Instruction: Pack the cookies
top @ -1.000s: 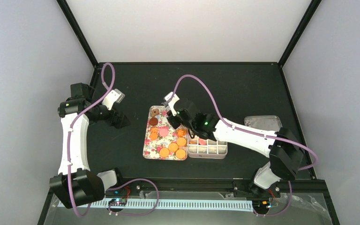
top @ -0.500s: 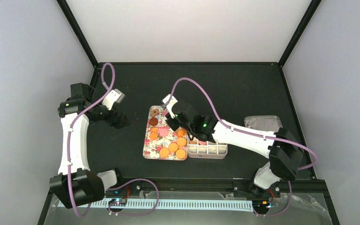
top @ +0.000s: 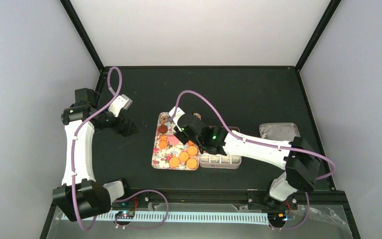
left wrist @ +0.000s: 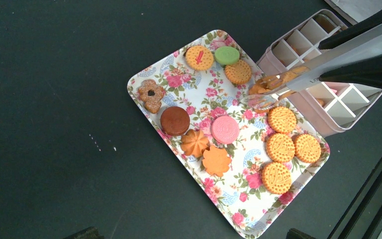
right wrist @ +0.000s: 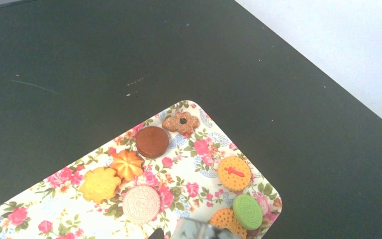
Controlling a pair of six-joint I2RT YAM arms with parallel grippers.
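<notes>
Several cookies [left wrist: 282,119] lie on the flower-patterned tray [left wrist: 251,199]: golden rounds, a pink one [left wrist: 225,129], a green one [left wrist: 227,55], a brown one [left wrist: 174,120]. My right gripper [top: 183,130] is shut on metal tongs [left wrist: 323,62]. The tong tips [left wrist: 261,102] hover low over the tray's right side among golden cookies; I cannot tell whether they hold one. The right wrist view shows the brown [right wrist: 152,141] and green [right wrist: 247,211] cookies and the blurred tongs [right wrist: 199,229]. My left gripper [top: 128,128] is open and empty, left of the tray [top: 158,149].
A pink compartment box [left wrist: 323,124] stands against the tray's right side, also in the top view [top: 220,159]. A metal lid [top: 278,130] lies at the right. Black table around, frame rail along the near edge.
My right gripper has moved only a little nearer with the tongs, and is still over the tray. The left arm has not moved.
</notes>
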